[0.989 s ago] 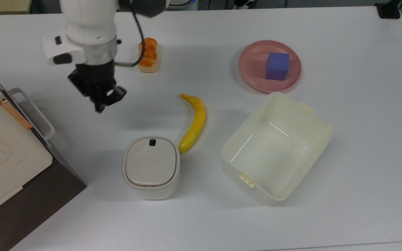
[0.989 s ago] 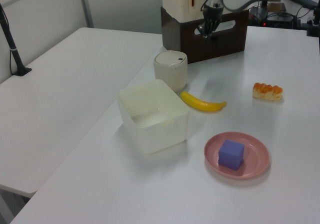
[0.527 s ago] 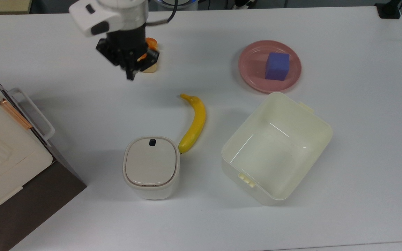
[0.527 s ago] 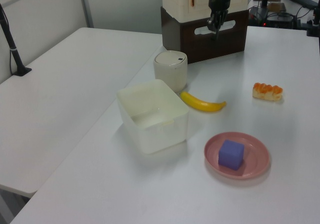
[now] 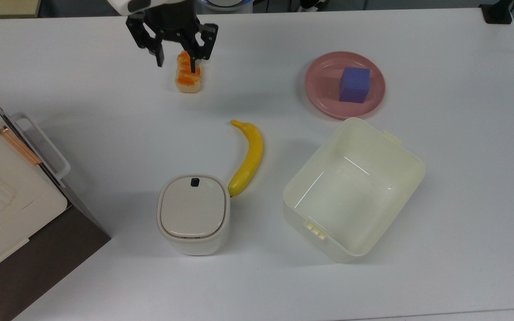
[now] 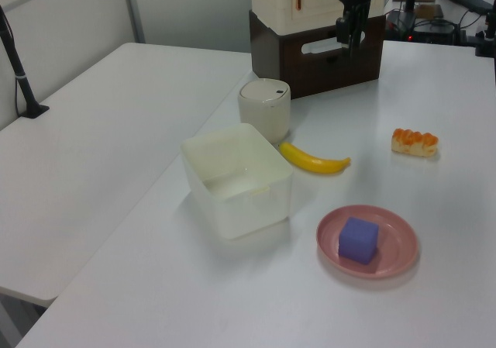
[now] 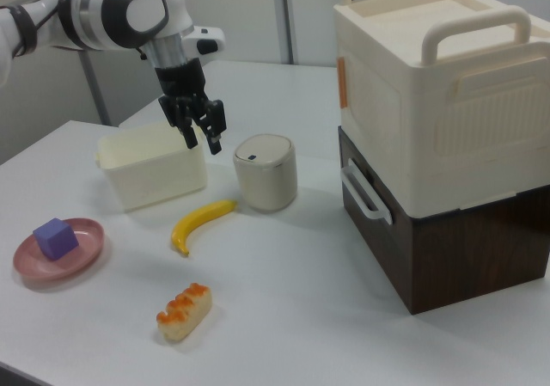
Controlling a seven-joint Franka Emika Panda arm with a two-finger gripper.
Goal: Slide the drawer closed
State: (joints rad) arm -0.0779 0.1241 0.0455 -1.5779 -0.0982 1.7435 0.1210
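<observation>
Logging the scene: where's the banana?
In the top view, the banana lies mid-table, between the lidded bin and the tub, its lower end by the bin.

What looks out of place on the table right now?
Nothing stands out. The drawer sits flush in its dark cabinet, the banana and bread lie flat, and the open hand hangs above the bread.

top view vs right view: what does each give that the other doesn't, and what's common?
Top view: the tub's bare inner floor and the bin's lid from above. Right view: the drawer's dark front face, looking flush with its cabinet, and the carry handles on the white appliance. Both: open end effector in the air, banana, bread, purple cube on pink plate.
</observation>
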